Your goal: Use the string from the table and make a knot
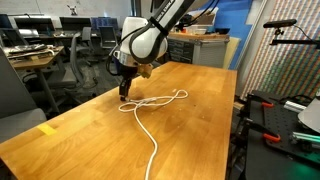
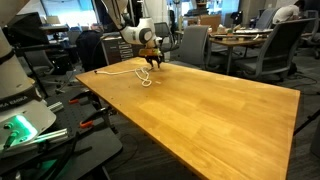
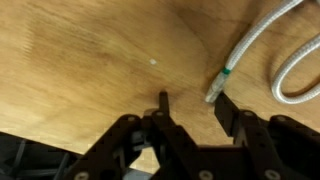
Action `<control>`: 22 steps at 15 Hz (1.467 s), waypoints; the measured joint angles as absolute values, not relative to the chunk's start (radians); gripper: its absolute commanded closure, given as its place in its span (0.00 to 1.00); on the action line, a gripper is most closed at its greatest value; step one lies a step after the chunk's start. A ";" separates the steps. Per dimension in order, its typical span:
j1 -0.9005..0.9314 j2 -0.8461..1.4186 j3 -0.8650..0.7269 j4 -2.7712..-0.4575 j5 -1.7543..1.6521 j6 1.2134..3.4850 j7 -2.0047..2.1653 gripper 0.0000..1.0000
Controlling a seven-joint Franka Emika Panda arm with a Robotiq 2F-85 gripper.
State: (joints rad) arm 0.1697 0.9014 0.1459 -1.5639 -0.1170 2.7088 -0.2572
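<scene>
Our fingers (image 3: 226, 110), at the bottom of the wrist view, stand apart and empty above the worktop (image 3: 90, 60). The string (image 3: 255, 42) lies looped at upper right, its tip just beside one finger. We judge it light and limp, best taken near that tip.

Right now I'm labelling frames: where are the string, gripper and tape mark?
String (image 3: 252, 45): wrist view, straight stretch above its tip.
Gripper (image 3: 192, 98): wrist view, midway between fingertips.
Tape mark (image 1: 47, 129): exterior view, its middle.
</scene>
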 measured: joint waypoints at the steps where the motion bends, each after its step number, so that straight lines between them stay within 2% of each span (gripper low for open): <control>1: 0.173 0.897 0.142 -1.570 -0.118 2.713 -0.252 0.88; 2: 0.177 0.890 0.136 -1.580 -0.123 2.719 -0.248 0.94; 5: 0.197 0.868 0.092 -1.624 -0.183 2.765 -0.232 0.99; 10: 0.198 0.828 0.062 -1.719 -0.215 2.898 -0.213 0.95; 11: 0.190 0.823 0.073 -1.732 -0.212 2.932 -0.210 0.69; 13: 0.166 0.807 0.109 -1.753 -0.193 2.972 -0.199 0.61; 17: 0.139 0.750 0.144 -1.797 -0.140 2.930 -0.160 0.30; 21: 0.171 0.697 0.053 -1.817 -0.135 2.791 -0.046 0.00; 22: 0.183 0.693 0.026 -1.817 -0.136 2.755 -0.018 0.00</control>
State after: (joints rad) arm 0.1828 0.6925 0.0259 -1.8174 -0.1357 2.7554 -0.0177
